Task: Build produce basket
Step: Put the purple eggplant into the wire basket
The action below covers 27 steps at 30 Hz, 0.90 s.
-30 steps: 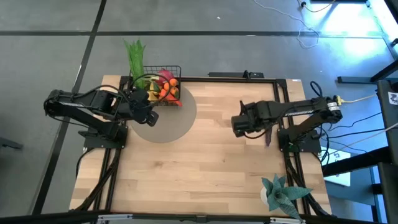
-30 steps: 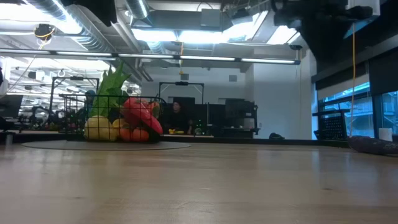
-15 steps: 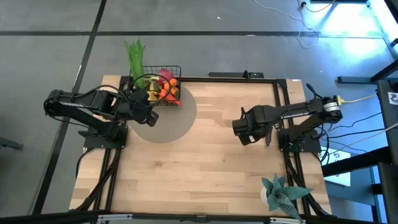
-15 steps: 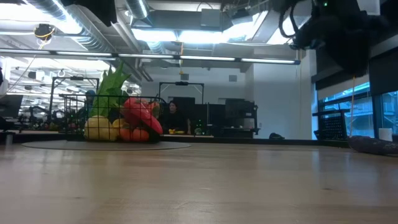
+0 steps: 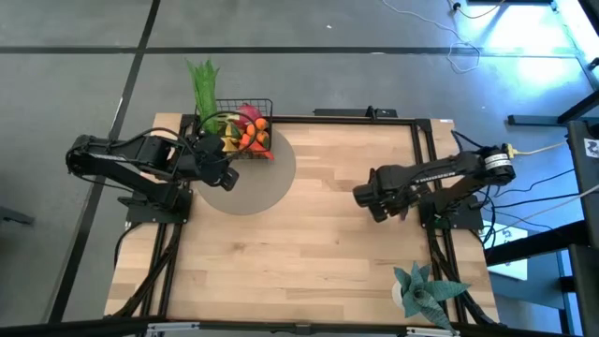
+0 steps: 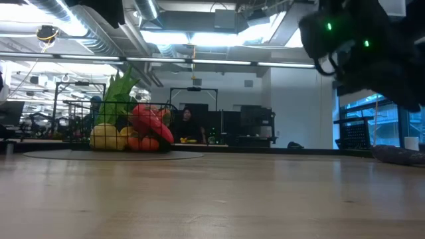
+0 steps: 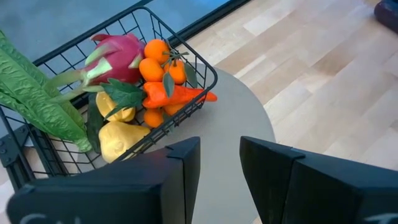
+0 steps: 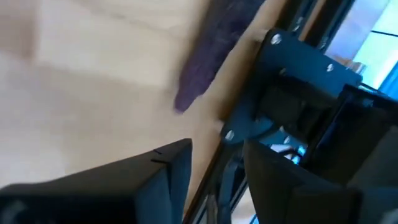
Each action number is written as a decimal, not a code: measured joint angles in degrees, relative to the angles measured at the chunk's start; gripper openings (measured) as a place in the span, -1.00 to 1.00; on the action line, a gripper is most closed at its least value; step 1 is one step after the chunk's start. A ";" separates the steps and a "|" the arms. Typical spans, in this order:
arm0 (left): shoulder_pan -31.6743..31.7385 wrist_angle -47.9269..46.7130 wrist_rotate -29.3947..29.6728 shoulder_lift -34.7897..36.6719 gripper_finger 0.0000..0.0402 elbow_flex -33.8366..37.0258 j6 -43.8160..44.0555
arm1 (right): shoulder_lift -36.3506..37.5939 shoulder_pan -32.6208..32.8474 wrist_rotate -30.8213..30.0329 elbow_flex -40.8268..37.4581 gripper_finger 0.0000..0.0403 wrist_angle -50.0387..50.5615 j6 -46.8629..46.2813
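The black wire basket [image 5: 247, 131] stands on a round grey mat [image 5: 251, 183] at the table's far left. It holds a green lettuce, yellow fruits, tangerines, a carrot and a pink dragon fruit [image 7: 115, 53]. My left gripper [image 7: 219, 165] is open and empty over the mat, just near of the basket [image 7: 186, 93]. My right gripper [image 5: 376, 206] is open and empty above the table's right part. A purple eggplant [image 8: 210, 53] lies on the wood beside the right arm's base, ahead of the right fingers.
A blue-green spiky plant [image 5: 426, 292] sits at the near right corner. Black frame rails [image 5: 426, 150] run along the table's sides, and the right arm's base [image 8: 311, 106] stands next to the eggplant. Bare wood [image 5: 299, 253] lies between the arms.
My right gripper has gone toward the table's near and right edges and has come lower, turning toward its own base and the eggplant. The basket and its produce have stayed in place.
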State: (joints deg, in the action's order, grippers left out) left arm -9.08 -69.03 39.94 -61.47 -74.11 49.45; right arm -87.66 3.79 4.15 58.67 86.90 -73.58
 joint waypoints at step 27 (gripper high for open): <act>0.07 0.54 0.00 0.00 -0.50 0.00 1.47 | 0.00 -7.38 0.50 -17.82 -0.35 -19.47 0.33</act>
State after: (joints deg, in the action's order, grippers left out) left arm -9.02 -68.49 39.94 -61.47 -74.11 50.92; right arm -87.66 -3.60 4.65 40.86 67.43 -73.25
